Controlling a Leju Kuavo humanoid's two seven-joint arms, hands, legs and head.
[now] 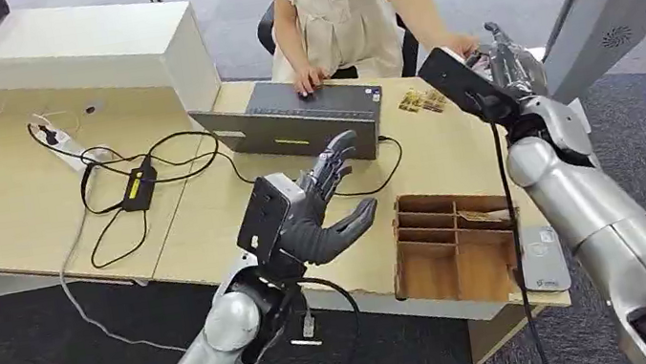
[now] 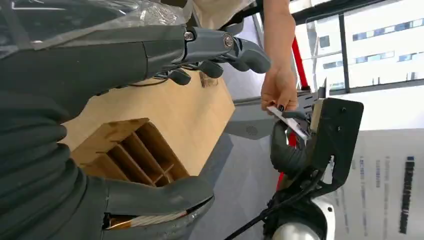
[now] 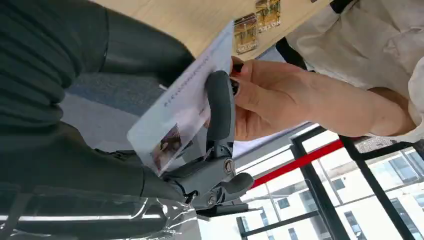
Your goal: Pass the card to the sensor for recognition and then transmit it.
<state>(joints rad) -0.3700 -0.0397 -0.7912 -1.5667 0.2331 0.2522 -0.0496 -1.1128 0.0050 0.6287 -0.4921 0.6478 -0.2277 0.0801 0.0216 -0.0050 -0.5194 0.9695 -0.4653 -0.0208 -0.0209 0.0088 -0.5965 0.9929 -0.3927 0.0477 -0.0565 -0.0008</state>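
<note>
We log: card (image 3: 185, 120) partly covered by right hand (image 3: 150, 125) and a person's hand (image 3: 265, 97), its print too blurred to read, wooden organizer (image 2: 130, 150) partly hidden behind left hand (image 2: 100, 90).

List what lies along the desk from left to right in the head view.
White power strip → black adapter → left hand → wooden divided box → right hand holding the card at the person's hand.
</note>
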